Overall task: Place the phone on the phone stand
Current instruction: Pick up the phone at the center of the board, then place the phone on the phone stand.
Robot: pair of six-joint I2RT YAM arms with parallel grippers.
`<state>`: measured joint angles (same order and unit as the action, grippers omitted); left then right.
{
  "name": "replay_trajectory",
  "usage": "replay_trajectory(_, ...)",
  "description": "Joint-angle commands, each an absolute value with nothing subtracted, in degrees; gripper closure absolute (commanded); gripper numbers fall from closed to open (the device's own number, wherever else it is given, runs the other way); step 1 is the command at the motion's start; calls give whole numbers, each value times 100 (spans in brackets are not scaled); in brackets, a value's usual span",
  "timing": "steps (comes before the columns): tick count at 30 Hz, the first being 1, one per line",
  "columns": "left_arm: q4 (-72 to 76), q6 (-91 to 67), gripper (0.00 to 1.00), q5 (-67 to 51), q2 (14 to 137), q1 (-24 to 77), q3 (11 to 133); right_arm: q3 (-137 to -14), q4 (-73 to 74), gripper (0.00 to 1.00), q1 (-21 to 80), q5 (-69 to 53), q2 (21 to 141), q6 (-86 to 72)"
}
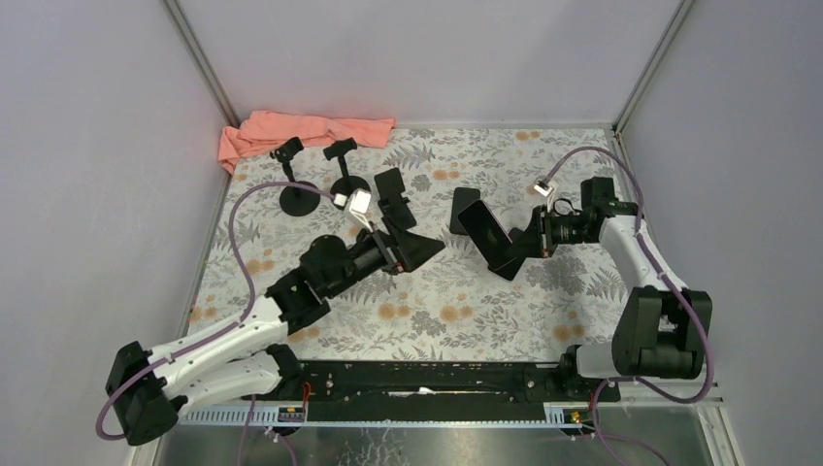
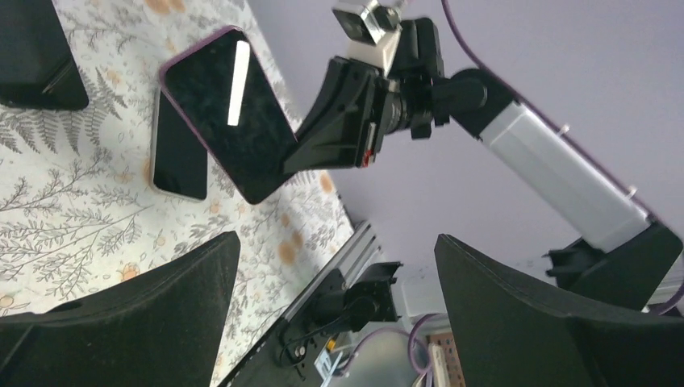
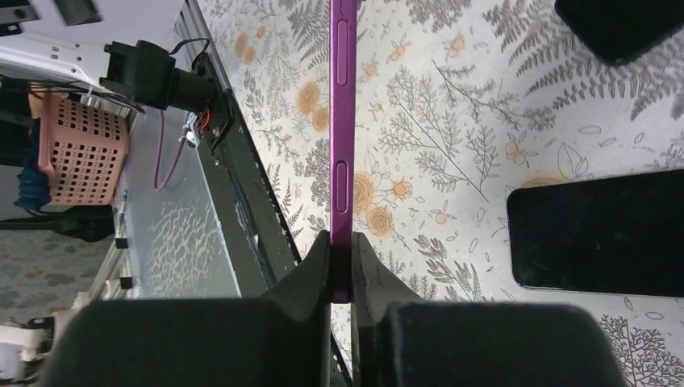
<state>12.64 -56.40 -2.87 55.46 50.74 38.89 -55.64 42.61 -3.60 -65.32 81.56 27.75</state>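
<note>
Plainly, the right gripper (image 3: pixel 340 260) was clenched on one end of the dark-screened phone in a purple case (image 3: pixel 340 121), holding it tilted in the air above the floral-patterned table cover (image 1: pixel 437 313), well apart from the two black round-based phone stands (image 1: pixel 299 196) near the crumpled pink cloth (image 1: pixel 303 130). The left gripper (image 2: pixel 336 242) stood released, nothing between its black fingers (image 2: pixel 129 322), facing the held phone. A second dark phone (image 2: pixel 176 155) lay flat, partly hidden beneath the raised one, and a black slab (image 2: pixel 32 56) was cut off by the frame edge, too little showing to identify.
</note>
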Motion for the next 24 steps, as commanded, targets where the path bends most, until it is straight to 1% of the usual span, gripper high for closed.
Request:
replay_trajectory(1,2687,-5858,1,263,5090,5080,3119,-5643,4549,100,-439,-7241,7354,3127)
replay_trajectory(3,3488,-5497,1,193,4907,5078,2771,-5573,4474,100,-444,-7293,7113,3053)
replay_trajectory(5,3842,-5469,1,167,4761,5071,2494,-5544,4447,100,-446,-7423,6885,3029)
replay_trajectory(8,4143,-5436,1,68,4674,5067,2322,-5460,4349,99,-440,-7741,6548,2956)
replay_trajectory(11,4328,-5239,1,-81,4697,5071,2262,-5348,4158,96,-439,-8125,6237,2747)
replay_trajectory(17,5229,-4660,1,-504,5077,5070,2169,-5357,4042,100,-433,-8740,5986,2490)
replay_trajectory(24,5445,-4115,1,-770,5702,5041,2546,-5492,4056,100,-287,-9149,5944,2320)
